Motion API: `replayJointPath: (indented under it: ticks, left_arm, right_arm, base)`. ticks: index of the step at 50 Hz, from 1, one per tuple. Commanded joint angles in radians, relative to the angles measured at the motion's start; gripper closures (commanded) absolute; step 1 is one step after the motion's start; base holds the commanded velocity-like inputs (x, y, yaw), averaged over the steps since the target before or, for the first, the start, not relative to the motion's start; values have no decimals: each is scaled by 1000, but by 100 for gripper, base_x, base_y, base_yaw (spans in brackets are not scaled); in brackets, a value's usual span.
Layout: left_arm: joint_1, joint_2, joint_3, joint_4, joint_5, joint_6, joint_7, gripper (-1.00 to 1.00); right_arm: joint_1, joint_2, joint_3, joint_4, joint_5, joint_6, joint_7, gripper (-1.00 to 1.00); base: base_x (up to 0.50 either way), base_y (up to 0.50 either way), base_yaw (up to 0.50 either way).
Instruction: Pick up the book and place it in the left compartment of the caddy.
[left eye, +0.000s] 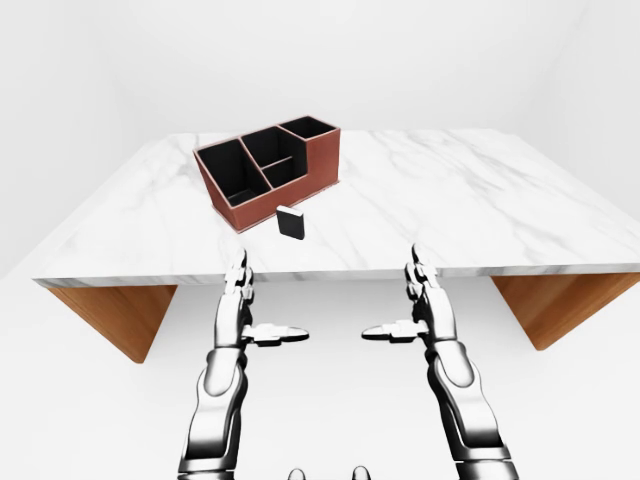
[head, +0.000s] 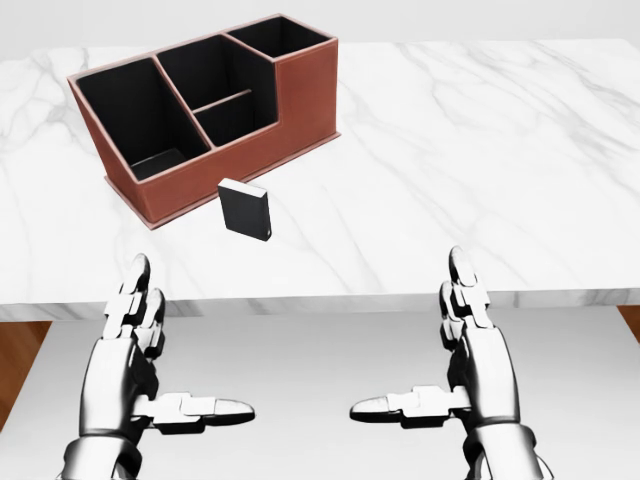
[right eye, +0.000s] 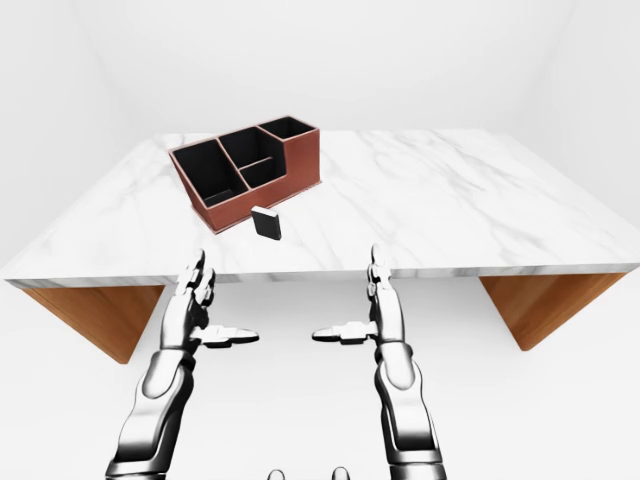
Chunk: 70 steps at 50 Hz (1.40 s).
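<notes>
A small black book (head: 245, 210) stands upright on the white marble table (head: 480, 150), just below the red-brown caddy (head: 305, 95) in the head view. The caddy's large left compartment (head: 135, 115) shows a dark interior with nothing visible in it. My left hand (head: 190, 340) and right hand (head: 408, 335) hover below the table's near edge, both open, fingers pointing up and thumbs turned inward toward each other. Neither touches the book, which lies above and between them, closer to the left hand.
The caddy has smaller compartments (head: 215, 95) in its middle and a taller one (head: 280, 35) at the right. Wooden table supports (left eye: 110, 315) (left eye: 555, 305) show under both ends. White floor and walls surround the table.
</notes>
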Motion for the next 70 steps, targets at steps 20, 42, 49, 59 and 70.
replayJointPath:
  ticks: [20, 42, 49, 59, 70]
  left_arm:
    - [79, 5, 59, -257, -69, 68, -39, -100]
    - [86, 12, 209, -433, -301, 68, -3, -100]
    - [87, 13, 213, -440, -307, 68, -8, -100]
    - [92, 12, 218, -454, -313, 68, -8, -100]
    - [94, 10, 210, -444, -304, 68, -9, -100]
  right_arm:
    - [81, -3, 11, -223, -65, 62, 40, -100]
    - [116, -2, 14, -308, -72, 62, 51, -100]
    - [132, 0, 33, -357, -85, 62, 51, -100]
    - [209, -6, 110, -578, -130, 62, 42, -100]
    - [243, -33, 185, -673, -182, 62, 13, -100]
  base:
    - [0, 0, 0]
    - [0, 0, 0]
    - [0, 0, 0]
    - [0, 0, 0]
    - [0, 0, 0]
